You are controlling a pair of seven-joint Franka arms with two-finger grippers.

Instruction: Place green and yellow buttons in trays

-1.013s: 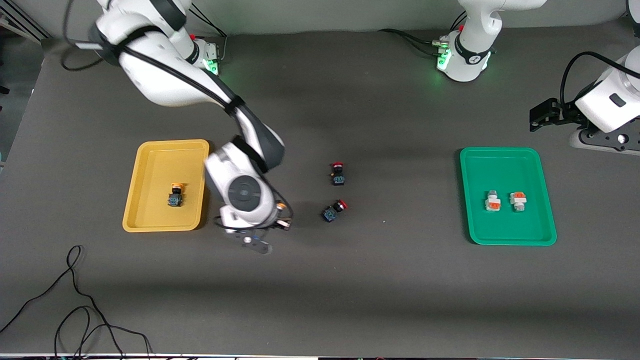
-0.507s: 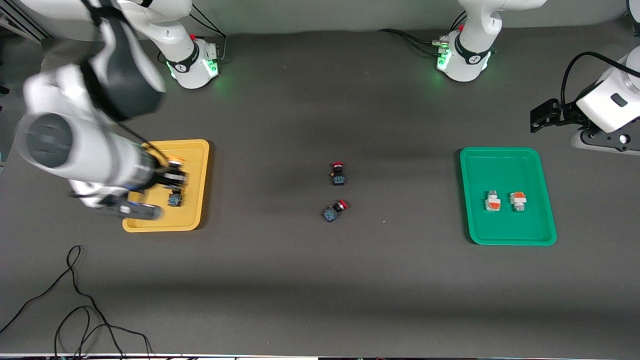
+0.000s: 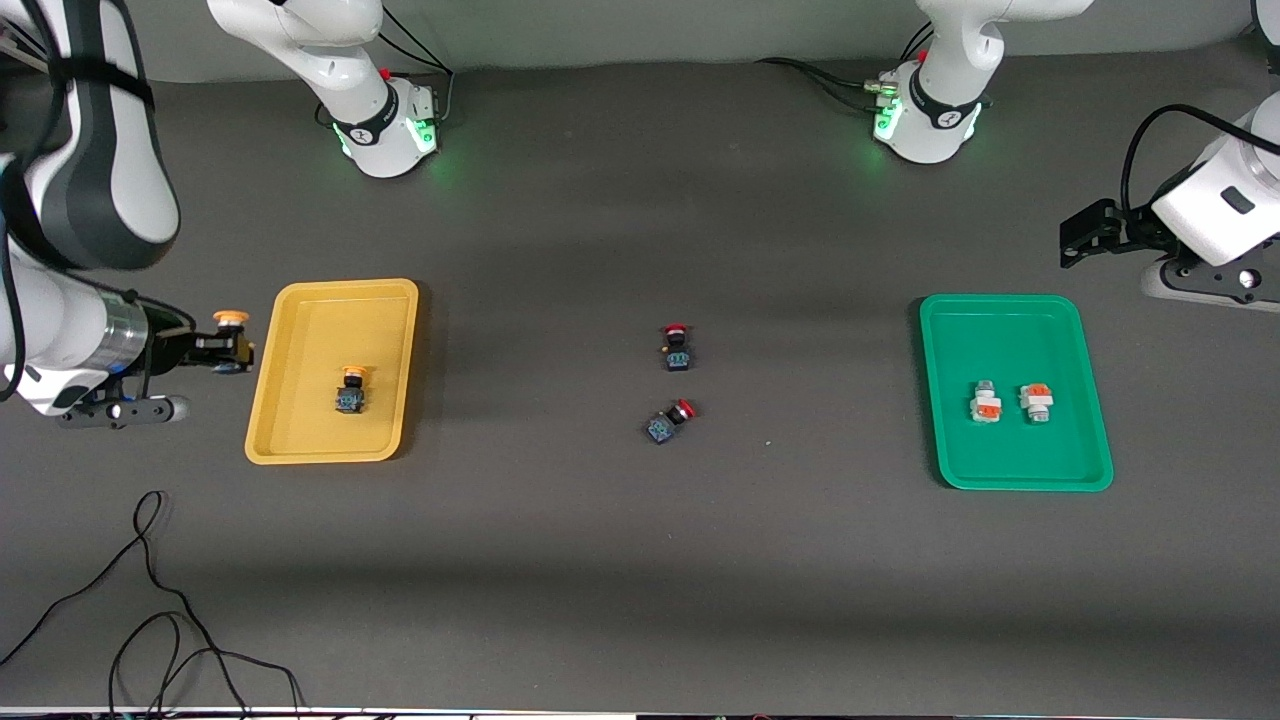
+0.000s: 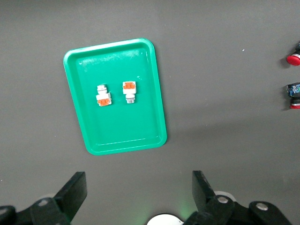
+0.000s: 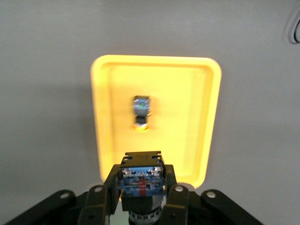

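My right gripper [image 3: 228, 345] is shut on a yellow-capped switch [image 3: 231, 320], held in the air beside the yellow tray [image 3: 300, 440], at its edge toward the right arm's end of the table. In the right wrist view the held switch [image 5: 140, 180] sits between the fingers, with the yellow tray [image 5: 206, 117] ahead. A second yellow-capped switch [image 3: 351, 390] lies in that tray; it also shows in the right wrist view [image 5: 140, 110]. Two white blocks with orange faces [image 3: 986, 402] [image 3: 1036, 400] lie in the green tray [image 3: 1000, 320]. My left gripper [image 4: 138, 197] is open and empty, waiting high above the table; the green tray [image 4: 154, 93] shows below it.
Two red-capped dark switches [image 3: 676, 348] [image 3: 669, 421] lie at the middle of the table. A black cable [image 3: 150, 600] loops on the table near the front camera, at the right arm's end.
My right arm swung with the yellow-capped switch from near the middle of the table, across the yellow tray, to the tray's outer edge. The left arm has not moved.
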